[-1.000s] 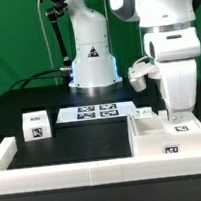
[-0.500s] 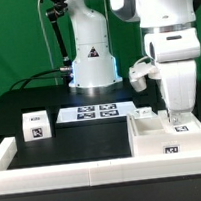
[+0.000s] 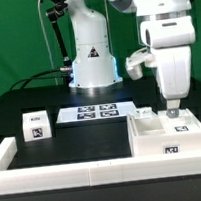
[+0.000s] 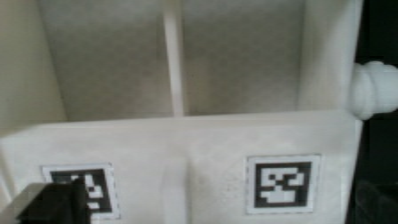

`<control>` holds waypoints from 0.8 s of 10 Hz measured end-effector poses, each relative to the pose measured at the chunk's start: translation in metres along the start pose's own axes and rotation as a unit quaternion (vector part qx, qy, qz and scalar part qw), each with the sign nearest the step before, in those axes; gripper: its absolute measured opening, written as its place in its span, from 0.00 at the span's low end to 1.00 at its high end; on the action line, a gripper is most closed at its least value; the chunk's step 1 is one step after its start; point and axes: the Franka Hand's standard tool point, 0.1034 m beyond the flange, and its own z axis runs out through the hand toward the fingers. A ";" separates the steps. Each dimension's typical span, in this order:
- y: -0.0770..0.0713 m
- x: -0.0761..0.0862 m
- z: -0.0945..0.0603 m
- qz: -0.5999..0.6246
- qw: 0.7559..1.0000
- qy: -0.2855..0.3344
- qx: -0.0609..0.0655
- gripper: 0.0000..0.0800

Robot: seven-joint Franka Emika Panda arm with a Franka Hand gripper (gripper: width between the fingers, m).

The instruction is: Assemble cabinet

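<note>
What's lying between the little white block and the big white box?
The marker board lies there. The exterior view shows this.

The body (image 3: 165, 137) is set at the near edge of the worktop (image 3: 28, 96), on the exterior view's right; the marker board (image 3: 94, 113) is laid mid-worktop behind it, with a block (image 3: 35, 125) placed just beside, on that view's left

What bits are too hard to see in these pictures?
- Exterior view: the hand is too small to tell whether it is open or shut.
- Exterior view: the walls of the cabinet body hide its inside.
- Wrist view: picture edges cut the cabinet body off.
</note>
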 end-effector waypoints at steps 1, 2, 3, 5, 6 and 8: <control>-0.010 -0.003 -0.008 0.001 1.000 -0.003 -0.001 0.99; -0.021 -0.006 -0.014 0.000 1.000 -0.006 -0.003 0.99; -0.034 -0.009 -0.015 -0.004 1.000 -0.008 -0.002 1.00; -0.037 -0.010 -0.012 -0.010 1.000 -0.009 0.001 1.00; -0.037 -0.010 -0.012 -0.010 1.000 -0.009 0.001 1.00; -0.037 -0.011 -0.012 -0.011 1.000 -0.009 0.001 1.00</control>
